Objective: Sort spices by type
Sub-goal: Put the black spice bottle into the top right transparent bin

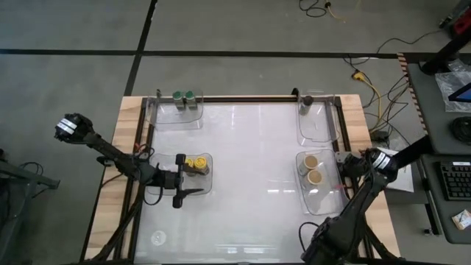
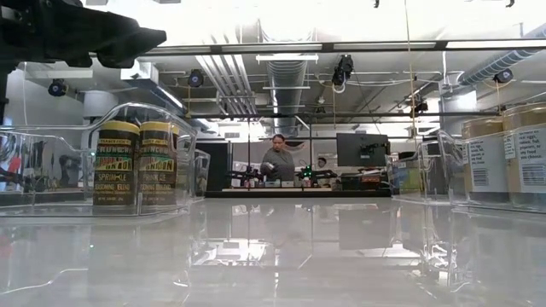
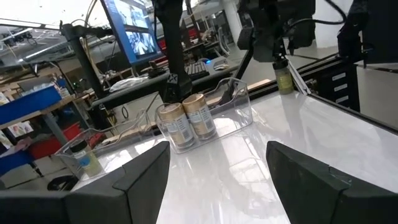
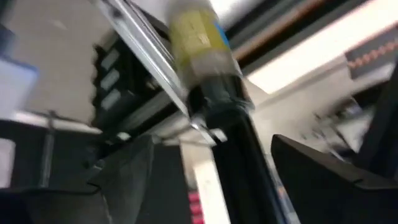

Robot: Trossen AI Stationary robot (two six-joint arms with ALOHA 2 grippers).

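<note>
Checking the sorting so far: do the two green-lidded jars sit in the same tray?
Yes, the high view shows both green-lidded jars side by side in one clear tray at the table's far left.

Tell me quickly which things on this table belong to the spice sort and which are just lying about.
Belongs to the job:
- yellow-lidded jars, in the tray near the left gripper
- green-lidded jars, far-left tray
- tan-lidded jars, near-right tray
- black-lidded jar, far-right tray
- jar with a yellow label, seen by the right wrist camera

Just lying about:
- cables on the floor
- keyboard on the side desk

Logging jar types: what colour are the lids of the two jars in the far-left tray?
Green lids, clearest in the high view.
</note>
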